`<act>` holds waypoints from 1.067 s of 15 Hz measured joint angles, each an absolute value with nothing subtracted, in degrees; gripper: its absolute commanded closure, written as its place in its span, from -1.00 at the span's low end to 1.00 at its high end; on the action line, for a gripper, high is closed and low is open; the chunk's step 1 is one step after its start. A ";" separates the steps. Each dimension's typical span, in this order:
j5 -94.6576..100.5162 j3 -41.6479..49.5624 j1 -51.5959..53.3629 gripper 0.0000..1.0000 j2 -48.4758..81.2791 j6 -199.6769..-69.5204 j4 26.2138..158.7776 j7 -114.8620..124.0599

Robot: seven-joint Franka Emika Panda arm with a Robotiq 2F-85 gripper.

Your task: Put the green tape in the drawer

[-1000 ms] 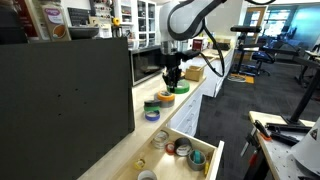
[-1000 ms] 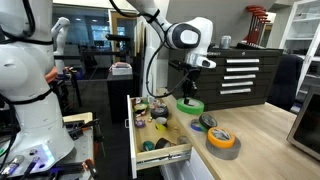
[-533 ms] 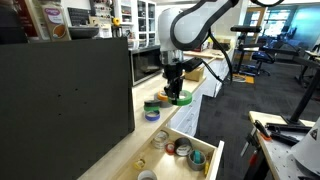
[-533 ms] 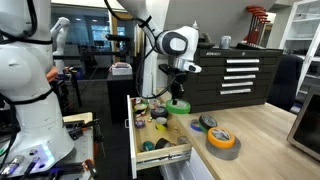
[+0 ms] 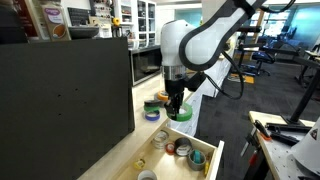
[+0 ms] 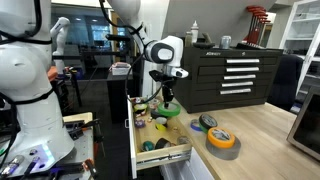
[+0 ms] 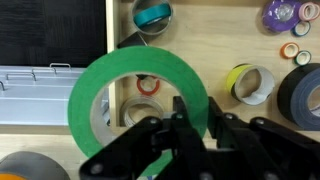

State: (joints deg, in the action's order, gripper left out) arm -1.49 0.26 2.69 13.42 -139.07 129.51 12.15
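Fingers (image 7: 183, 115) clamp green tape (image 7: 140, 62) rim; roll hangs clear above open drawer (image 6: 165, 156) edge.

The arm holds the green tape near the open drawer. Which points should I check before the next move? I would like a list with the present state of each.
1. Tool shut on the green tape: ok, the wrist view shows the rim clamped.
2. Drawer open: ok.
3. Green tape lifted off the counter: ok.
4. Green tape fully over the drawer: cannot tell, the exterior views do not settle it.
5. Free spot below: cannot tell, a small roll shows through the ring.
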 measured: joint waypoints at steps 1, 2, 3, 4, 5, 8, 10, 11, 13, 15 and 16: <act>-1.48 0.19 3.09 0.86 13.39 -140.80 130.47 12.45; -1.48 0.13 3.41 0.86 13.36 -142.57 131.45 12.50; -1.48 0.12 3.66 0.86 13.32 -144.19 132.43 12.50; -1.48 0.08 3.86 0.86 13.30 -145.77 133.38 12.50; -1.47 0.01 4.04 0.86 13.30 -147.25 134.32 12.50; -1.42 -0.17 4.85 0.86 13.31 -150.98 136.93 12.62; -1.41 -0.55 5.61 0.86 13.35 -152.66 138.32 12.80; -1.41 -0.90 6.00 0.86 13.45 -153.13 138.79 12.88; -1.48 -1.89 6.73 0.86 13.96 -153.89 139.30 12.98; -1.57 -3.01 7.25 0.86 14.97 -155.00 139.30 12.98; -1.65 -3.45 7.44 0.86 15.78 -155.79 139.15 12.98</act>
